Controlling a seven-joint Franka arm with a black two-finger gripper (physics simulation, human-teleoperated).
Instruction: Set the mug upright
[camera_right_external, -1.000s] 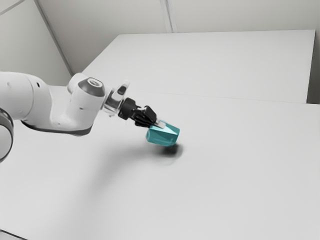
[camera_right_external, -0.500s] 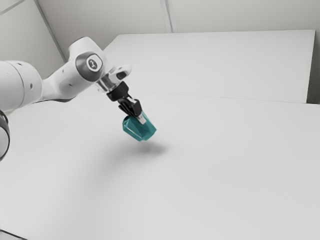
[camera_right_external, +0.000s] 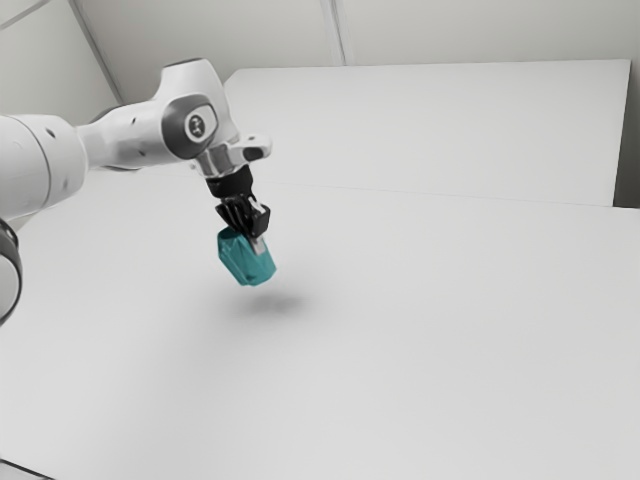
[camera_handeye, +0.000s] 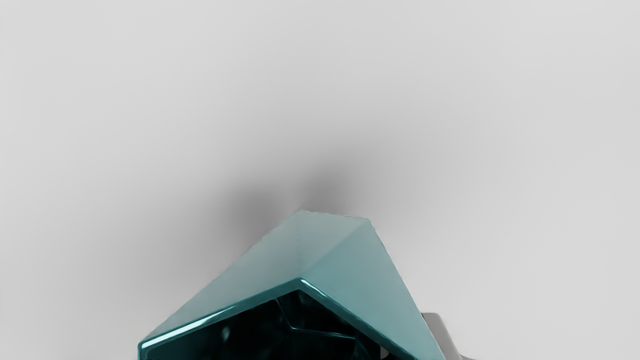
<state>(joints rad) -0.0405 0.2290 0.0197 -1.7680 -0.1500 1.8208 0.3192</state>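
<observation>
Above the pale, smooth bench (camera_right_external: 430, 340), we find the teal, faceted, glossy mug (camera_right_external: 243, 262) raised and tilted, its base facing down at a slant and its mouth turned up towards the black two-finger claw (camera_right_external: 257, 246). Compared with one second ago, when it lay nearly on its side close over the bench, we record a clear turn towards upright. We also record a shift back along the bench towards the arm's side, with the grey shadow (camera_right_external: 275, 302) on the bench now paler and well apart from the mug.

State of the claw: closed on the mug's wall, the fingers parted only by that wall as far as we can judge. One light grey fingertip (camera_handeye: 441, 332) shows outside it; the other appears to be within the mouth.

Our assessment: the turn is well advanced but unfinished. We would expect the remaining tilt to be removed, then a lowering until the base meets the bench squarely. Release while still slanted could tip the mug over.
</observation>
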